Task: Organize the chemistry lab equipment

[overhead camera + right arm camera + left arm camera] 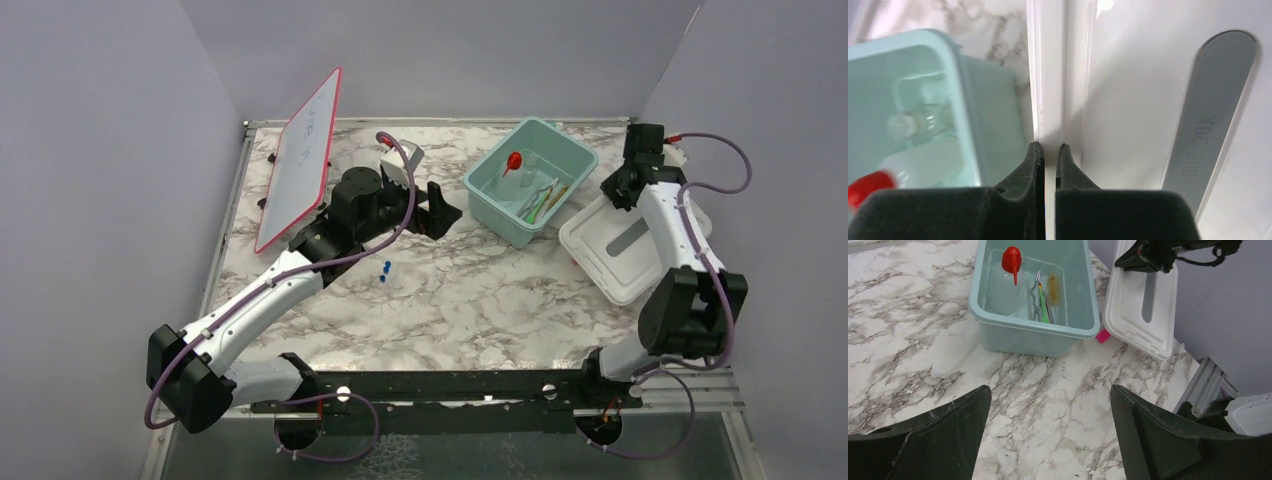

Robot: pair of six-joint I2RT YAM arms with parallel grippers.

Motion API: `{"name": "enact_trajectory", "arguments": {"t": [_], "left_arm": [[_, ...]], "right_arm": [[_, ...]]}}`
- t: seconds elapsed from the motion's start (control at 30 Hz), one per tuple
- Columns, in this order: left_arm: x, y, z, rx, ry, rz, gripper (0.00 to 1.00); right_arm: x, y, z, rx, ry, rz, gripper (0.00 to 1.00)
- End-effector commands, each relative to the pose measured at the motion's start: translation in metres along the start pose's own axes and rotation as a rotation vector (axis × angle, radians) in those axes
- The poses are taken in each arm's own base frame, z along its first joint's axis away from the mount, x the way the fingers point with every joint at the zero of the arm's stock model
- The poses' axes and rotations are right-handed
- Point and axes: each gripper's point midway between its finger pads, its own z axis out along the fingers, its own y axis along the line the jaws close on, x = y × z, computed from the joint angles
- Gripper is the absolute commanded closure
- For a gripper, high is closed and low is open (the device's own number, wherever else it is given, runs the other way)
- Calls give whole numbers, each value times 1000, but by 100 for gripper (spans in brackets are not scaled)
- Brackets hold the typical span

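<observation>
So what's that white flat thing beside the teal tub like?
A white rectangular plastic lid, off the pale teal plastic tub and held up right of it above the marble tabletop. Raised rim, a long grey recessed strip with embossed lettering. The right pincer is shut on its rim nearest the tub.

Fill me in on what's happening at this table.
The right gripper is pinched shut on the rim of the white lid, holding it up beside the teal tub. The tub already holds a brush, tongs and a red-topped bottle. The left gripper hangs open over the table, and two blue-capped tubes lie loose on it.
</observation>
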Motion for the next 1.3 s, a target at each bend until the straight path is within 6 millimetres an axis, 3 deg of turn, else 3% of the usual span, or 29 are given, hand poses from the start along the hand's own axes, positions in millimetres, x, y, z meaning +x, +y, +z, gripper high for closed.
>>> {"name": "enact_trajectory", "arguments": {"t": [0.0, 0.27, 0.57, 0.73, 1.0, 1.27], "left_arm": [[-11, -20, 1, 60, -40, 0, 9], [0, -29, -3, 105, -19, -24, 9], [1, -36, 0, 141, -16, -54, 10], [-5, -27, 5, 81, -30, -49, 10], [-17, 0, 3, -78, -57, -2, 10], [-23, 17, -4, -173, -75, 44, 10]], "right_arm": [[-24, -9, -53, -38, -88, -2, 99], [-50, -2, -122, -178, -172, 30, 99], [-47, 41, -163, -430, -91, 11, 99], [-42, 83, -170, -487, -91, -34, 99], [-21, 174, -167, -513, -105, -98, 99], [4, 246, -114, -447, -87, -102, 99]]}}
